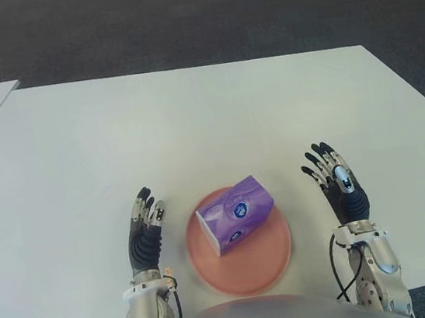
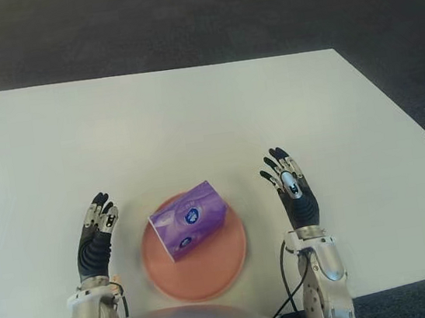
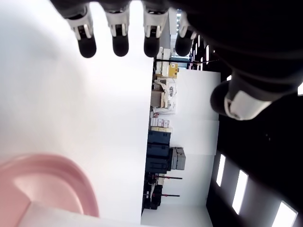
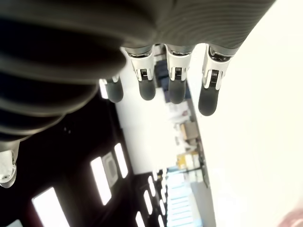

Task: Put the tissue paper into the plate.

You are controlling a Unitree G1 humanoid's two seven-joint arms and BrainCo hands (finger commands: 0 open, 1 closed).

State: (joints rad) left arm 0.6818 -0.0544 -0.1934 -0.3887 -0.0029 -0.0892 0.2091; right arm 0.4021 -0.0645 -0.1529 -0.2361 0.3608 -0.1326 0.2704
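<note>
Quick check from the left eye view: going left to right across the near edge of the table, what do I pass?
Left hand, open → pink plate with the purple tissue pack lying in it → right hand, open. All on the white table.

My tissue pack (image 1: pixel 237 213) looks like shiny purple plastic. The pink plate (image 1: pixel 270 265) looks smooth and matt. The white table (image 1: pixel 192 122) is smooth. The floor (image 1: pixel 179 22) looks like rough carpet.
</note>
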